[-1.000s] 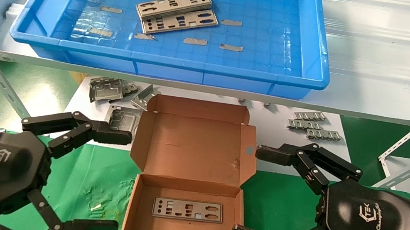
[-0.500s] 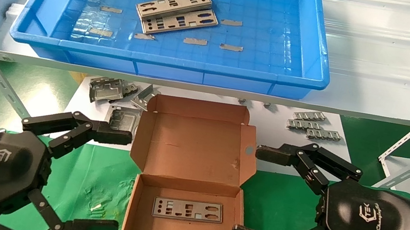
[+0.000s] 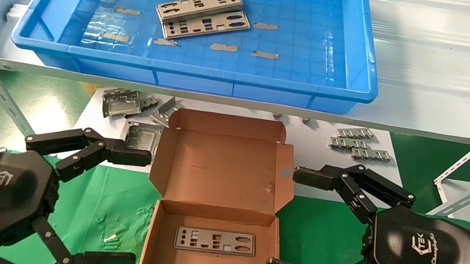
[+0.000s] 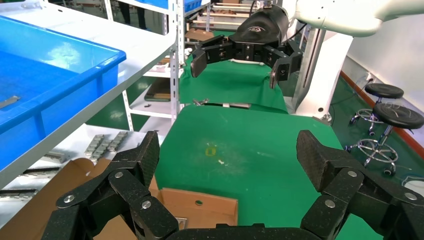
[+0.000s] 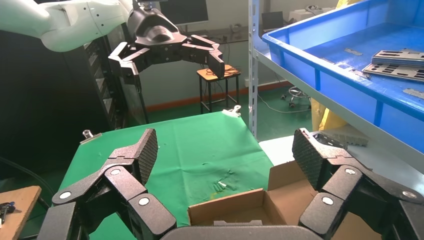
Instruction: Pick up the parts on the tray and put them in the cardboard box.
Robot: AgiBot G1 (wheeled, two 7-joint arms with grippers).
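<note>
- Left gripper (image 3: 132, 206) is open, empty, beside the box (image 3: 220, 187).
- Right gripper (image 3: 289, 221) is open too, on the other side.
- One part (image 3: 216, 241) lies in the box; two parts (image 3: 202, 13) remain on the tray (image 3: 191, 77).

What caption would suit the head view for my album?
Both open grippers, left and right, flank a cardboard box holding one part; two parts remain on the tray.

Nothing differs from the earlier head views. The left gripper (image 3: 125, 204) and right gripper (image 3: 291, 222) hang spread wide in the same spots on either side of the box (image 3: 217, 206), the one part (image 3: 216, 241) in the box lies as before, and the two parts (image 3: 202, 15) in the tray (image 3: 360, 77) have not shifted.
</note>
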